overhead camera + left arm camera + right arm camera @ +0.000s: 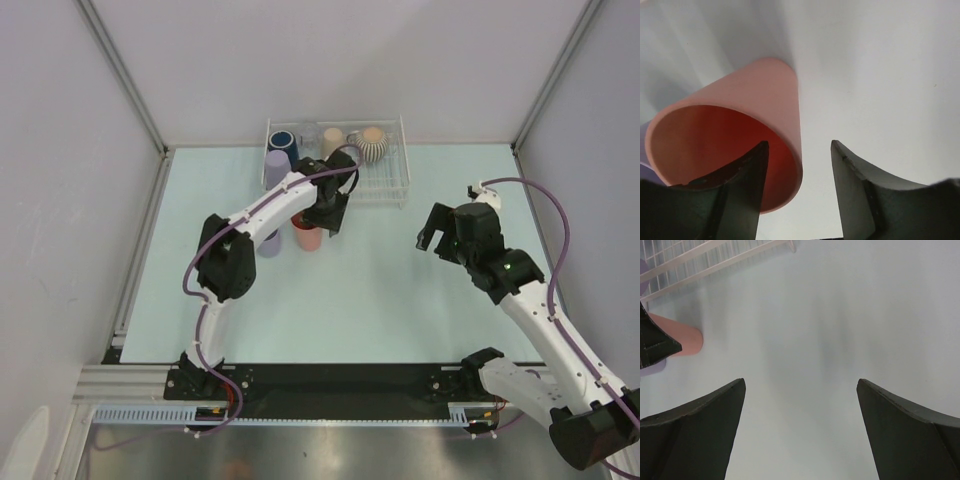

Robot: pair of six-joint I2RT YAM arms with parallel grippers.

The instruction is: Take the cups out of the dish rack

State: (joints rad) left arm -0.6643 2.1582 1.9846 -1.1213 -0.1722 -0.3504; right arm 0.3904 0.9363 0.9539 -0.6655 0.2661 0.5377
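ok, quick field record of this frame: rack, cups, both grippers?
rack: white wire dish rack, far edge of table
in rack: navy mug, clear tumbler, tan tumbler, ribbed beige mug, lavender tumbler
on table: salmon-pink tumbler, mouth up; second lavender tumbler beside it
left gripper: open, fingers astride salmon-pink tumbler's rim
right gripper: open, holding nothing

The white, black-jointed left arm (262, 212) stretches far forward, elbow bent. Its black two-finger left gripper (326, 216) (797, 146) points down, jaws parted. The matching white right arm (545, 312) leans forward. Its black right gripper (433, 240) (801, 383) tilts down, jaws spread wide.
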